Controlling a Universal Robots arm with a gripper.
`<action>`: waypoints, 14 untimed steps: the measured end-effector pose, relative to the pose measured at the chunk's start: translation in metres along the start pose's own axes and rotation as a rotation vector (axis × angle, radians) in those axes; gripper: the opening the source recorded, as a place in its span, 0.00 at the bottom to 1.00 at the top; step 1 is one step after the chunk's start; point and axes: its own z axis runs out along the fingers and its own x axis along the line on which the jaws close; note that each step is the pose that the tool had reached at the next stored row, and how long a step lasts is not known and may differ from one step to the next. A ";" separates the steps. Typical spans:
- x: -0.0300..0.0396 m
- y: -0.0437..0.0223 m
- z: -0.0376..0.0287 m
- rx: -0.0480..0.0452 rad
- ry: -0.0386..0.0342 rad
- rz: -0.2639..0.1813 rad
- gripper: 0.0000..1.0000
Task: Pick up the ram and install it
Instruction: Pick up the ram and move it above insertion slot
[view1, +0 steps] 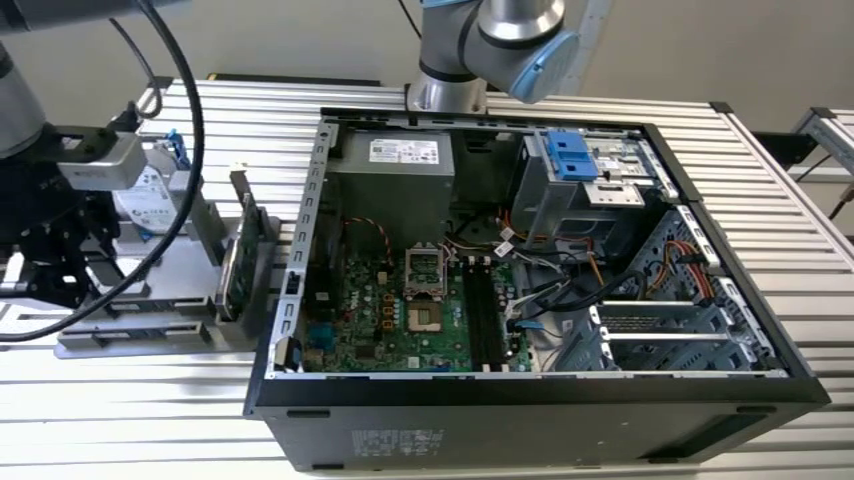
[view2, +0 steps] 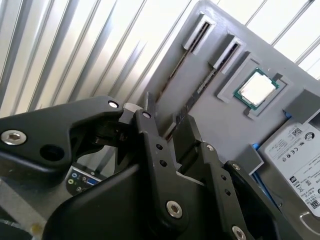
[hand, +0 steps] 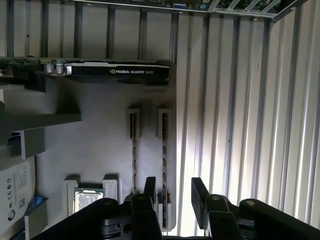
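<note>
The robot's black two-fingered hand (hand: 174, 192) hangs over the grey plastic parts holder (hand: 100, 135) on the slatted aluminium bench (hand: 250, 100), its fingers set moderately wide and holding nothing. The ram (hand: 164, 150), a long, thin circuit-board stick standing on edge in the holder's outer slot, runs between the two fingers in both wrist views. A second such stick (hand: 133, 150) stands in the slot just beside it. The step in hand appears to be the grasp. To do it well, the hand should sit centred across the ram's thin edge, with its fingers parallel to the board's flat faces. It should close squarely on those faces and keep the inner finger clear of the neighbouring stick, so the ram is held without twist.
</note>
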 end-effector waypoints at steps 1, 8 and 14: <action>0.0001 0.0000 0.0014 0.0000 -0.0004 0.000 1.00; 0.0005 0.0000 0.0068 -0.0005 -0.0016 0.000 1.00; 0.0008 0.0001 0.0129 -0.0004 -0.0016 0.000 1.00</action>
